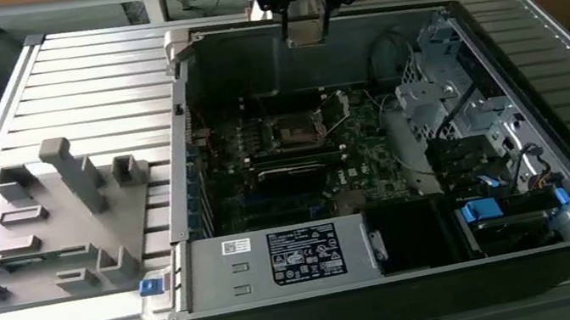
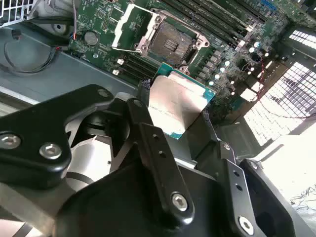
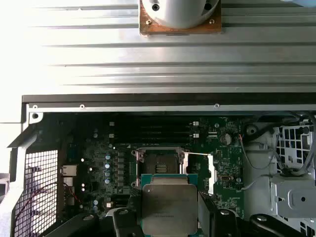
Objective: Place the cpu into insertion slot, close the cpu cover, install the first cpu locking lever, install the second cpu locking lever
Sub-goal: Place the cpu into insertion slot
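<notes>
My gripper [image 1: 307, 29] hangs above the far wall of the open computer case, shut on the cpu [image 2: 177, 102], a flat silver-topped square with a green edge. In both wrist views the chip [image 3: 169, 207] sits between the black fingers [image 2: 148, 133], high above the motherboard. The insertion slot [image 3: 160, 166] lies bare below, its dark centre ringed in metal [image 2: 170, 43] [image 1: 296, 130]. The cpu cover [image 2: 127, 24] is swung open beside the socket [image 3: 211, 173]. A thin rod by the socket [image 3: 197, 154] may be a locking lever; I cannot tell the levers apart.
The case [image 1: 190, 141] lies open on a slatted metal table [image 1: 78, 81]. A power supply [image 1: 277, 257] fills its near end and a drive cage [image 1: 449, 112] stands at the exterior view's right. Memory slots [image 3: 148, 132] run beside the socket. A grey fixture plate [image 1: 45, 232] lies left.
</notes>
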Controlling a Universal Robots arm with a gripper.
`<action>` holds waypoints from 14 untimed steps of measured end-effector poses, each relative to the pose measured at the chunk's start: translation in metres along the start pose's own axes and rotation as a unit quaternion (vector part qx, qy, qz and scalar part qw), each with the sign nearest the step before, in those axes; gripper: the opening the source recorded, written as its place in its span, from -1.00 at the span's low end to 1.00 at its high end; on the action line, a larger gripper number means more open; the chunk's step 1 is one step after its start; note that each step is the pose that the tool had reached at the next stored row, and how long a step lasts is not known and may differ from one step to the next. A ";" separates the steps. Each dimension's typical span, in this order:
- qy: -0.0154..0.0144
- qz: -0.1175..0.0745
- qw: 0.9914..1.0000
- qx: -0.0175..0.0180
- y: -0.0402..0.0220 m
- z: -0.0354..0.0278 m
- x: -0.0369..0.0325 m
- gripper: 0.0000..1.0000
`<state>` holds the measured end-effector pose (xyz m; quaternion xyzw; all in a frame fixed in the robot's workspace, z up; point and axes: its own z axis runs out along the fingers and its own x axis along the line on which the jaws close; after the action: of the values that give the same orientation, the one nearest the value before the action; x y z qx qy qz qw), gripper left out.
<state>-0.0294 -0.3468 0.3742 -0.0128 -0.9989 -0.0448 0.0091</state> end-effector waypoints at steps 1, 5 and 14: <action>0.000 0.000 1.000 0.000 0.0000 0.0000 0.0000 0.08; 0.000 0.000 1.000 0.000 0.0000 0.0002 0.0000 0.08; 0.000 0.000 1.000 0.000 -0.0002 0.0021 -0.0001 0.08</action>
<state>-0.0294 -0.3468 0.3721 -0.0128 -0.9989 -0.0449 0.0091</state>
